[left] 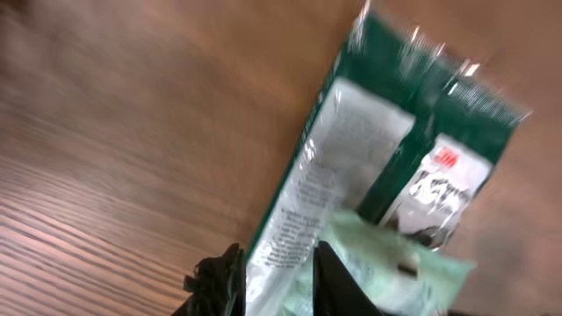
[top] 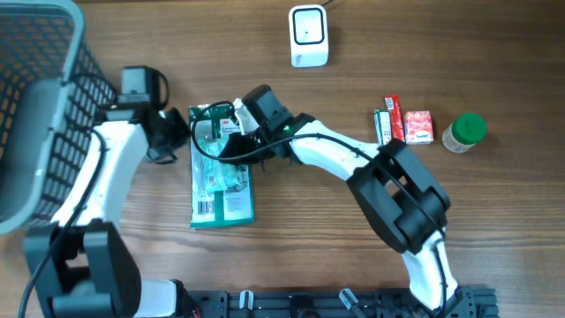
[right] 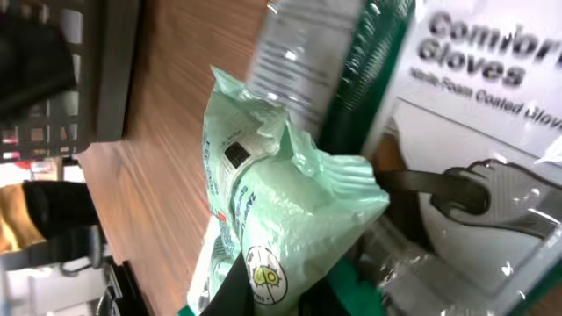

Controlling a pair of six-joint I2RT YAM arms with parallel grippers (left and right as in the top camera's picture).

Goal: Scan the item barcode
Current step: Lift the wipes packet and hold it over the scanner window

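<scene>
A dark green glove package [top: 222, 190] lies flat on the table, its barcode end toward the front edge. My left gripper [top: 177, 134] is above the package's left edge, and in the left wrist view the clear film edge [left: 290, 237] sits between the black fingers [left: 219, 281]. A light green pouch [top: 214, 134] rests on the package's middle. My right gripper [top: 240, 131] is shut on that pouch [right: 281, 193], with the pouch pinched near its round logo and the glove package [right: 492, 132] behind it. The white scanner [top: 309, 37] stands at the back centre.
A grey mesh basket [top: 35, 106] fills the left side. To the right stand a red box [top: 395, 115], a smaller red carton [top: 418, 126] and a green-lidded jar [top: 464, 132]. The right arm stretches across the table's middle.
</scene>
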